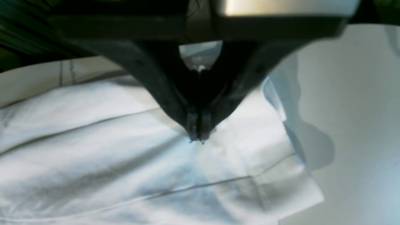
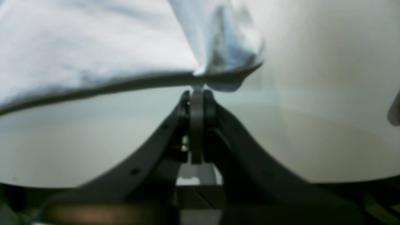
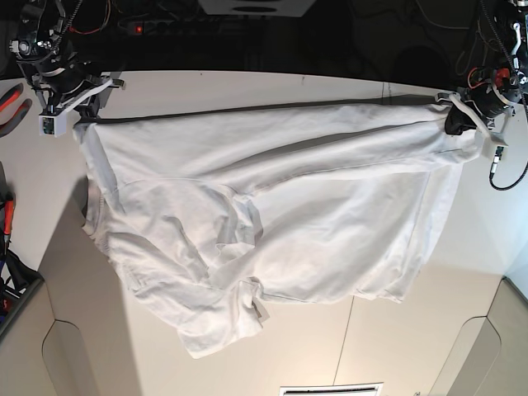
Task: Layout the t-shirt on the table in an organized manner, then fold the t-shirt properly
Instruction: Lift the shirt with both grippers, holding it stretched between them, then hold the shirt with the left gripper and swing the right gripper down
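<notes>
The white t-shirt [image 3: 272, 206] is stretched wide across the table [image 3: 412, 355], its upper edge pulled taut between my two grippers. The rest lies wrinkled, with a bunched sleeve toward the lower left. My right gripper [image 3: 78, 114] is shut on the shirt's edge at the far left corner. In the right wrist view its jaws [image 2: 197, 93] pinch a fold of cloth [image 2: 93, 47] above the bare table [image 2: 328, 93]. My left gripper [image 3: 458, 115] is shut on the shirt's far right corner. Its closed tips [image 1: 197, 139] bite into the white fabric [image 1: 93, 150], with the table [image 1: 359, 93] beside it.
Red-handled tools [image 3: 10, 95] and cables lie at the left edge. The table's back edge runs just behind both grippers, with dark clutter beyond. A thin dark seam [image 3: 345, 342] crosses the tabletop below the shirt. A white slotted panel [image 3: 330, 388] sits at the front edge.
</notes>
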Controlling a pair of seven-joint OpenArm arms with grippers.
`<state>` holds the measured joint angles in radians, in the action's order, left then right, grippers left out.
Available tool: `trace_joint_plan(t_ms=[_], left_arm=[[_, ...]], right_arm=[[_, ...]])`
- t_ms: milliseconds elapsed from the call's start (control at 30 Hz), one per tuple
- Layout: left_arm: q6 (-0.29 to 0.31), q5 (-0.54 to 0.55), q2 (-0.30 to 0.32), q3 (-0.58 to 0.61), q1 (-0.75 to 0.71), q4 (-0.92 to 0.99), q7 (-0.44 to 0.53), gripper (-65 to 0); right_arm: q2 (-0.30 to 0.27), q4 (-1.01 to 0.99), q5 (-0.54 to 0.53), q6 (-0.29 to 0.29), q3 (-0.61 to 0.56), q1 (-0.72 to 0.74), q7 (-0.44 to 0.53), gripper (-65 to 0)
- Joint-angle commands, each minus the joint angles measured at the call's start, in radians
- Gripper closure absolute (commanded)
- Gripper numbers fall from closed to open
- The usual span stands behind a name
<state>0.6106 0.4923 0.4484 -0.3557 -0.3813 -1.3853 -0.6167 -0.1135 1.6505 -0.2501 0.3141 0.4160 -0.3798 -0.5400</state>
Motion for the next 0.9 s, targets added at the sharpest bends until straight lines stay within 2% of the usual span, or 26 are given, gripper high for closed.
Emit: trace_joint_plan(t_ms=[0, 133, 233, 400, 533, 867], left_arm=[[0.011, -0.009, 0.011, -0.004, -0.001, -0.005, -0.023, 0.0], [0.012, -0.009, 0.012, -0.004, -0.002, -0.005, -0.023, 0.0], [0.012, -0.009, 0.012, -0.004, -0.001, -0.005, -0.015, 0.0], [0.012, -0.009, 0.011, -0.004, -0.001, -0.005, -0.008, 0.0], [0.012, -0.009, 0.012, -0.004, -0.001, -0.005, -0.008, 0.0], [0.011, -0.01, 0.012, -0.004, -0.001, -0.005, -0.008, 0.0]], right_arm=[[-0.008, 0.03, -0.03, 0.002, 0.003, 0.007, 0.017, 0.0], [-0.002, 0.13, -0.056, 0.028, 0.002, 0.011, 0.031, 0.0], [-0.002, 0.166, -0.016, 0.025, 0.002, 0.068, 0.053, 0.0], [-0.003, 0.058, 0.057, 0.022, -0.031, 0.21, 0.048, 0.0], [-0.003, -0.09, 0.109, 0.008, -0.069, 0.268, 0.045, 0.0], [-0.003, -0.148, 0.128, -0.003, -0.074, 0.196, 0.024, 0.0]])
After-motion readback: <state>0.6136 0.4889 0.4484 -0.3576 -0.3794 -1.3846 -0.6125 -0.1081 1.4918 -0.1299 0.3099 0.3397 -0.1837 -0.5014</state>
